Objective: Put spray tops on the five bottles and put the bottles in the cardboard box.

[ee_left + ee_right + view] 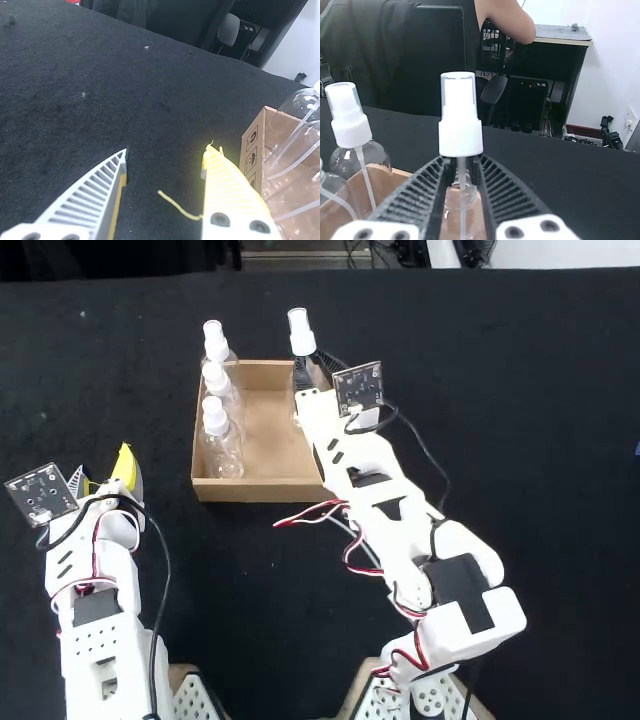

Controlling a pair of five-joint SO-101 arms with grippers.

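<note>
The cardboard box [265, 435] lies open at mid-table. Three clear bottles with white spray tops [216, 380] stand in a row along its left wall. At the box's far right corner my right gripper [305, 372] is shut on the neck of another clear bottle [299, 332], which stands upright with its white spray top on. In the right wrist view the black fingers [427, 185] clamp that bottle [460, 122] just under its top; whether it rests on the box floor is hidden. My left gripper [100, 472] [167, 150] is open with nothing between its fingers, low over the cloth left of the box.
A black cloth [520, 390] covers the table. Left of the held one in the right wrist view stands a neighbouring bottle [347, 125], above the box wall [395, 187]. The box's side [254, 145] and bottles [300, 150] lie close beside the left gripper's yellow finger [225, 185].
</note>
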